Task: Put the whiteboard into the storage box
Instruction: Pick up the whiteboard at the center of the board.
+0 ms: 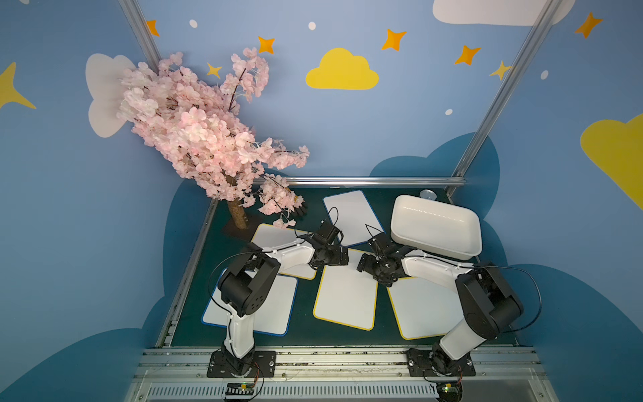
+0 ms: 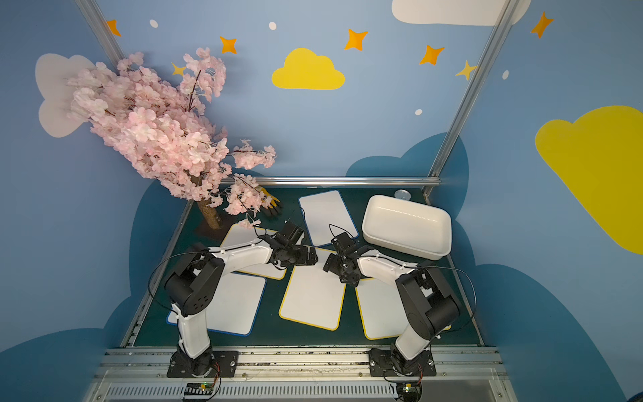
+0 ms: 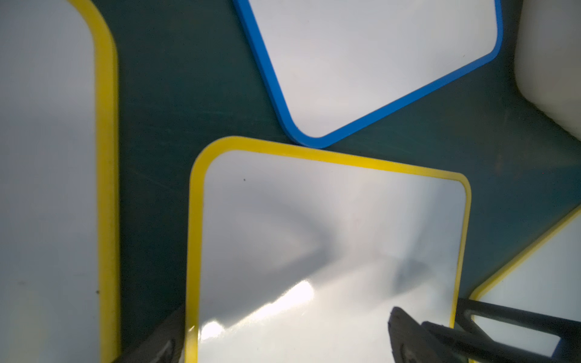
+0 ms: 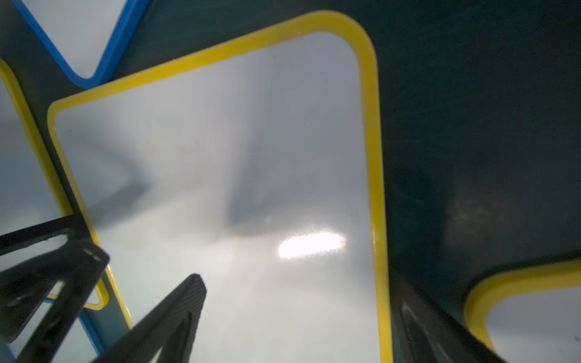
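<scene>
Both top views show the yellow-rimmed whiteboard lying flat at frame centre, the storage box right of centre. The left gripper and right gripper hover over the board's upper end, fingers spread, holding nothing.

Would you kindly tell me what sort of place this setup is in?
Probably a staged robot test booth, not a real room: two robot arms bolted to an aluminium rail, blue walls painted with clouds and stars inside a metal frame, and an artificial blossom tree beside the whiteboards.
</scene>
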Controlling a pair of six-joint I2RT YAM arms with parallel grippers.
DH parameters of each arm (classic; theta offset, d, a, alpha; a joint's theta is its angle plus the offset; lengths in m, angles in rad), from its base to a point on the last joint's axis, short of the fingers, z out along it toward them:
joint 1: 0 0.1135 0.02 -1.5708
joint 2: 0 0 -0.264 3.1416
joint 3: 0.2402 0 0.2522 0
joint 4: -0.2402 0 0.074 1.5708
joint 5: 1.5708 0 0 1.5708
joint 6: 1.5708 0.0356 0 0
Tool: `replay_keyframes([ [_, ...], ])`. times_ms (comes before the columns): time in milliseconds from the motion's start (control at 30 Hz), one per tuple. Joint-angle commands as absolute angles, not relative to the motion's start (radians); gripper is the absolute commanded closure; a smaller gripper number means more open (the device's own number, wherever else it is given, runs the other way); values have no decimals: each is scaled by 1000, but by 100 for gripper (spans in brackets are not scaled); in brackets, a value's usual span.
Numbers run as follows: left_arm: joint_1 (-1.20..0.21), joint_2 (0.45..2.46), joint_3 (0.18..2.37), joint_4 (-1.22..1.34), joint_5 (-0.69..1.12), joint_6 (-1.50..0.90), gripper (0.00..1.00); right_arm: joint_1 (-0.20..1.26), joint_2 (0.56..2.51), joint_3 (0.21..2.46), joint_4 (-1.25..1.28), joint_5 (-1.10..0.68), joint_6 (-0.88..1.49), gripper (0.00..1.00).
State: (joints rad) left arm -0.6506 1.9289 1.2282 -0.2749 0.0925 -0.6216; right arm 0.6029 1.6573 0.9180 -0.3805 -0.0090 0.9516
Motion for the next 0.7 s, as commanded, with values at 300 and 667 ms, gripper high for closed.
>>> replay_keyframes([
  [300, -685, 1975, 1249, -481, 109, -626, 0, 567, 1782, 901, -211, 13, 804, 8],
  [667, -684, 2032, 1300, -525, 78, -688, 0, 586, 1717, 809, -169, 113, 724, 7],
])
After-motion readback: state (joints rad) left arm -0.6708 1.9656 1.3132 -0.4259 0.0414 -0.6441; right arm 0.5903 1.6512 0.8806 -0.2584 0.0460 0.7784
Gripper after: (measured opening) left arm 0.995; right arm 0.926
